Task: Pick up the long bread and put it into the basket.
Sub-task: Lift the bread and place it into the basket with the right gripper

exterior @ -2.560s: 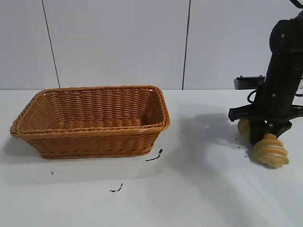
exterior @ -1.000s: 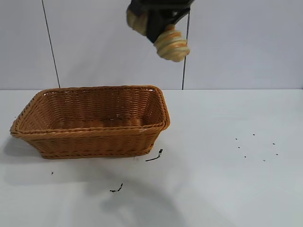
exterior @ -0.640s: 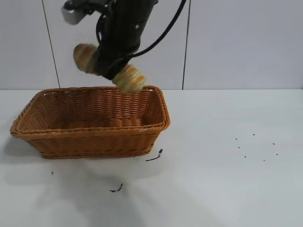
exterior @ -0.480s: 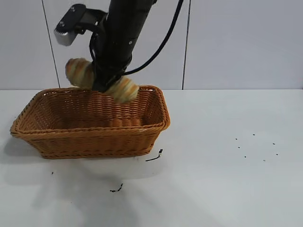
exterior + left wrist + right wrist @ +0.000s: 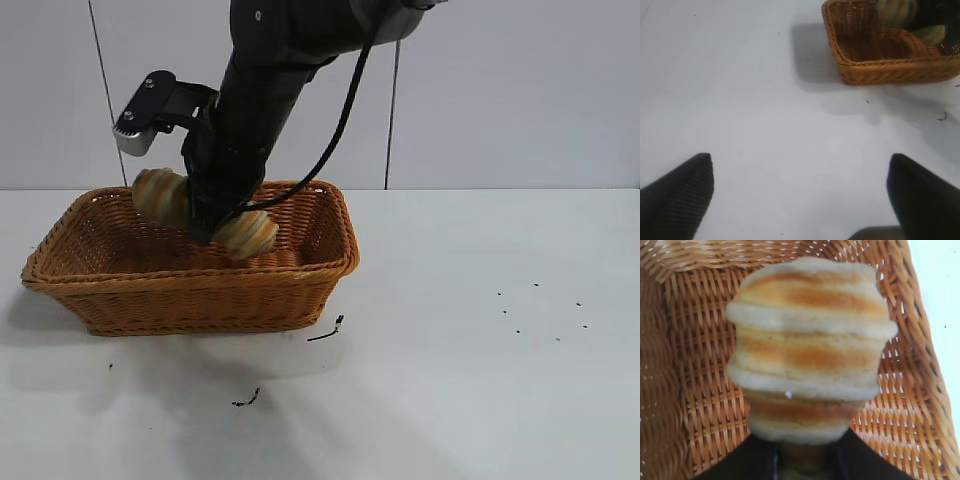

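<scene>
The long bread (image 5: 243,232), golden-tan with orange-brown stripes, hangs crosswise in my right gripper (image 5: 208,222), which is shut on its middle. Both are inside the mouth of the wicker basket (image 5: 300,270), just above its floor, around the basket's middle. In the right wrist view the long bread (image 5: 807,350) fills the centre over the woven basket floor (image 5: 700,365). My left gripper (image 5: 800,192) is open and empty over bare table, away from the basket (image 5: 880,65); it does not show in the exterior view.
The white table (image 5: 480,380) carries a small dark scrap (image 5: 328,331) in front of the basket's right corner, another scrap (image 5: 247,400) nearer the front, and several crumbs (image 5: 540,312) at the right. A grey wall stands behind.
My right gripper has carried the bread from the table's right side, up and across to the left, then down into the basket's mouth. The basket has not moved.
</scene>
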Robot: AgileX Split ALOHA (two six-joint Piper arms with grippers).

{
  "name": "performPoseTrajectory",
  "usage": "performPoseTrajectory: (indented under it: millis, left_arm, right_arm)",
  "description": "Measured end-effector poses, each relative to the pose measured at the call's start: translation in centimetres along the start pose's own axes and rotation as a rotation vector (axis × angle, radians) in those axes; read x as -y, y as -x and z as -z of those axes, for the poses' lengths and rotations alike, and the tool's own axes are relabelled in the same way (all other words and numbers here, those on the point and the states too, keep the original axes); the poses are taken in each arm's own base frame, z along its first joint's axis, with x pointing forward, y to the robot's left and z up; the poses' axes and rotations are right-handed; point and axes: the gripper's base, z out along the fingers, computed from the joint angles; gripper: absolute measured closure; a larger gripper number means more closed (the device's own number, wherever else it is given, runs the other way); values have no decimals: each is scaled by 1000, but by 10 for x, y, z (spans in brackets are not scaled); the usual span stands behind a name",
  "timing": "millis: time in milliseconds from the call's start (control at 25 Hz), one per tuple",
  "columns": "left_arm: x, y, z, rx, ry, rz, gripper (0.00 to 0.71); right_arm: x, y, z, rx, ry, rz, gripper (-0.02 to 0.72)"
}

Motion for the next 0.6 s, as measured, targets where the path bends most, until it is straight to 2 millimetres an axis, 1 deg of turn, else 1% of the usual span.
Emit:
performPoseTrajectory:
  millis: [40, 80, 160, 320, 480, 600]
  left_arm:
    - [0, 0, 0, 0, 0, 0, 17]
    - [0, 0, 0, 0, 0, 0, 17]
    - [0, 0, 0, 0, 0, 0, 17]
    - [0, 0, 0, 0, 0, 0, 17]
    - [0, 0, 0, 0, 0, 0, 17]
    - [0, 0, 0, 0, 0, 0, 17]
  right_arm:
    - [0, 0, 0, -1, 2, 0, 85]
    - [0, 0, 0, -2, 3, 3, 55]
    - [0, 0, 0, -2, 3, 6, 26]
    - [2, 2, 5, 6, -5, 7, 14]
    - [7, 10, 22, 34, -25, 2, 14]
    - [13, 14, 37, 56, -25, -61, 14]
